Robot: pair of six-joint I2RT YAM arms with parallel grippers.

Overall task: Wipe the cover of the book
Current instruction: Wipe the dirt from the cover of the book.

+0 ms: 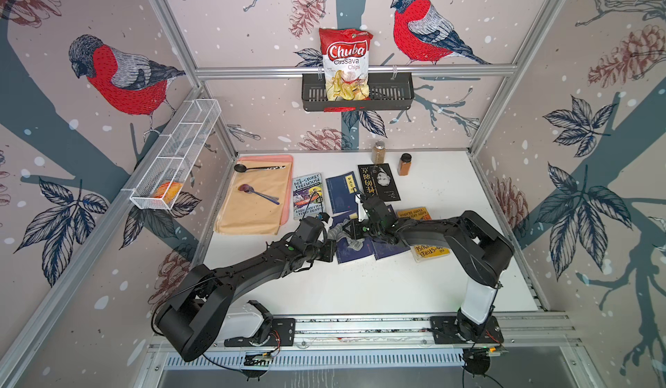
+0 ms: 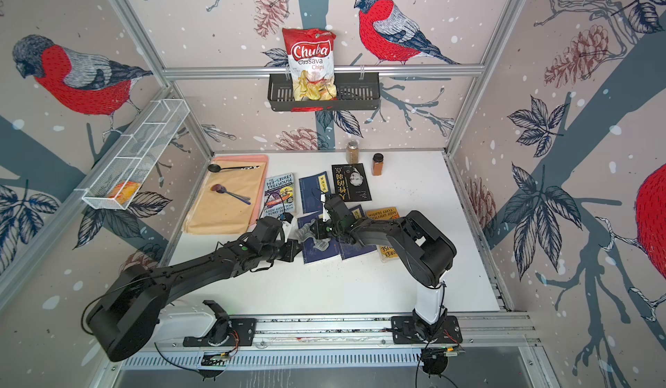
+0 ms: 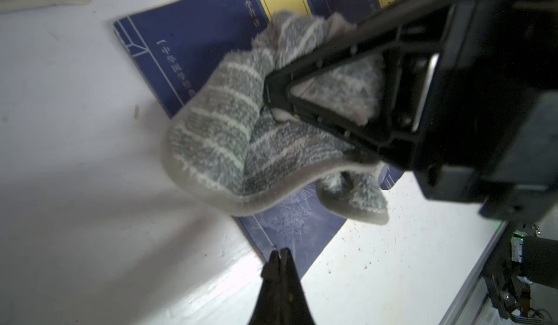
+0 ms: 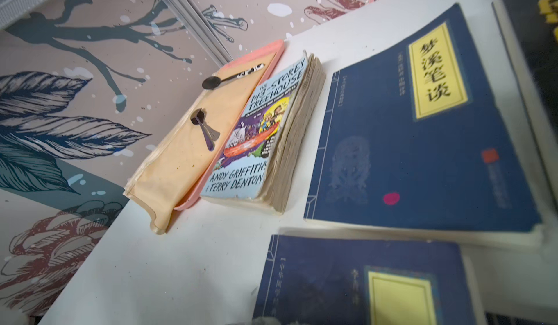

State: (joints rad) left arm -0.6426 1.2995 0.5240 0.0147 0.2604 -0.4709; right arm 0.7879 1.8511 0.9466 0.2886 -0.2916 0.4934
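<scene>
Right claw [image 3: 268, 103] is clamping a fold of the grey striped cloth [image 3: 217, 133], jaws pinched tight on the fabric, and is holding it up over the blue book [image 3: 193, 43]. Its arm is reaching in from the right side of the surface [image 1: 396, 285], elbow raised and forearm angling across toward the middle, as both top views are showing. The left claw [image 3: 280, 252] is sitting with its jaws together, gripping nothing, its tips pointing at the book's edge; I cannot tell whether they are touching the cover. That arm is stretching low and long from its base, wrist bent just beside the book's left side.

The book is lying flat near the middle of the surface, cover up, showing a yellow title label and pale line patterns on dark blue. The cloth is bunching over the middle of the cover and hanging past one edge. A second book [image 1: 387, 249], also blue, is lying just beside it, and dark specks are dotting the surface nearby.
</scene>
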